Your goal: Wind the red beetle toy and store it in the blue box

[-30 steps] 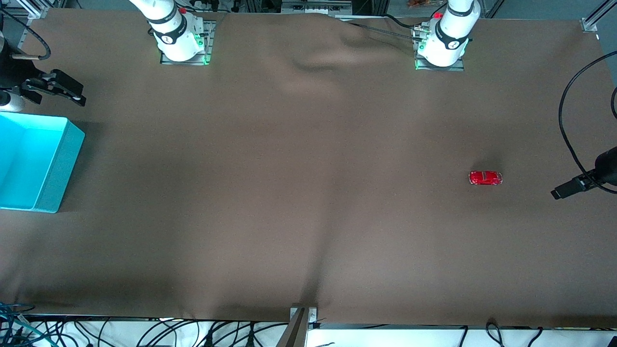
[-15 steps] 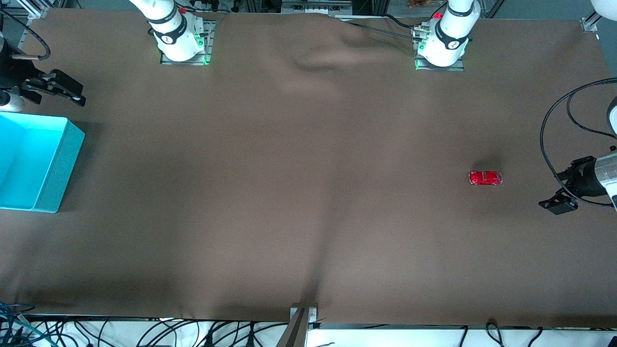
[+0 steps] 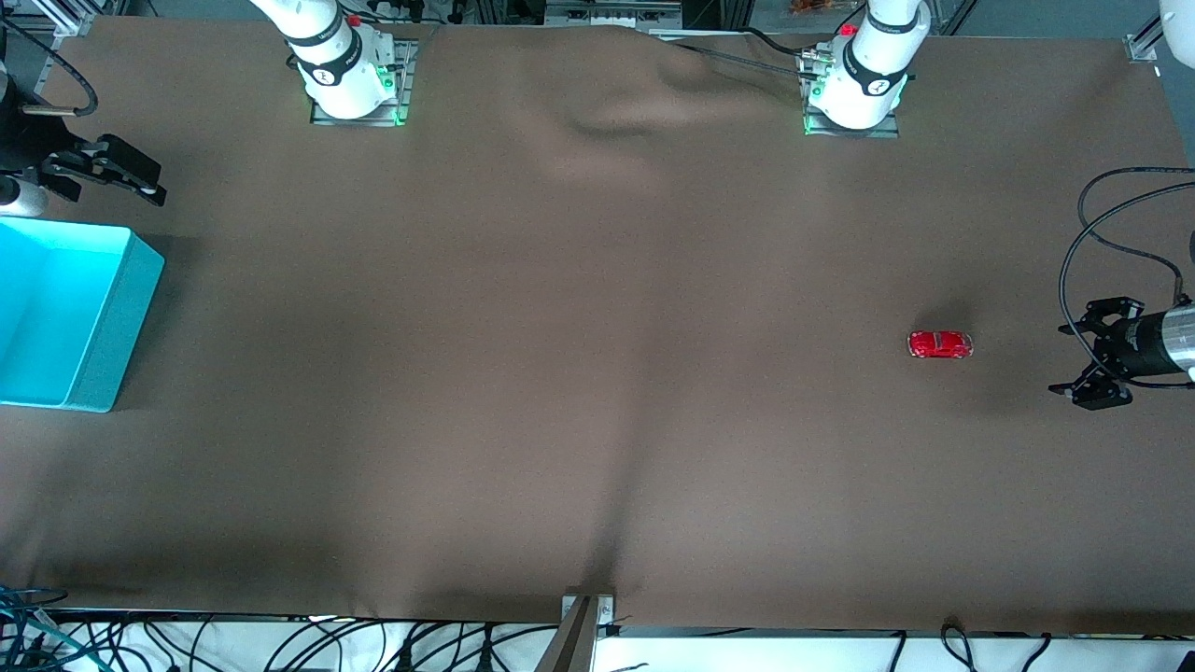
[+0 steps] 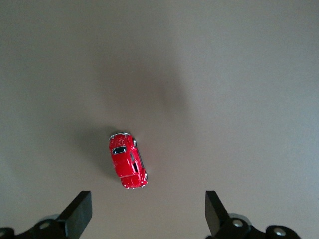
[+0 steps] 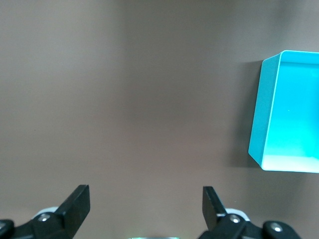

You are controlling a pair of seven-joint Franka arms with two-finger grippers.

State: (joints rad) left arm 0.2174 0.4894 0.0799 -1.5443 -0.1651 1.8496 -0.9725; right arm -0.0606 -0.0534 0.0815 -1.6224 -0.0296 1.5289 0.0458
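The red beetle toy (image 3: 940,344) stands on its wheels on the brown cloth, toward the left arm's end of the table. My left gripper (image 3: 1062,359) hovers open beside it, even closer to that end, not touching it. In the left wrist view the toy (image 4: 127,160) lies just ahead of the open left gripper (image 4: 148,211), off to one finger's side. The blue box (image 3: 103,317) sits at the right arm's end, open-topped and with nothing in it. My right gripper (image 3: 154,182) waits open over the cloth beside the box. In the right wrist view the right gripper (image 5: 145,204) holds nothing, and the box (image 5: 259,114) shows.
The brown cloth has a raised fold (image 3: 607,121) between the two arm bases (image 3: 350,84) (image 3: 854,93). A black cable loop (image 3: 1074,252) hangs by the left gripper. Loose cables (image 3: 280,644) run below the table's front edge.
The left arm has swung in at its end of the table and the gripper has turned, so both spread fingers now face the toy. The toy, the box and the right arm have not moved.
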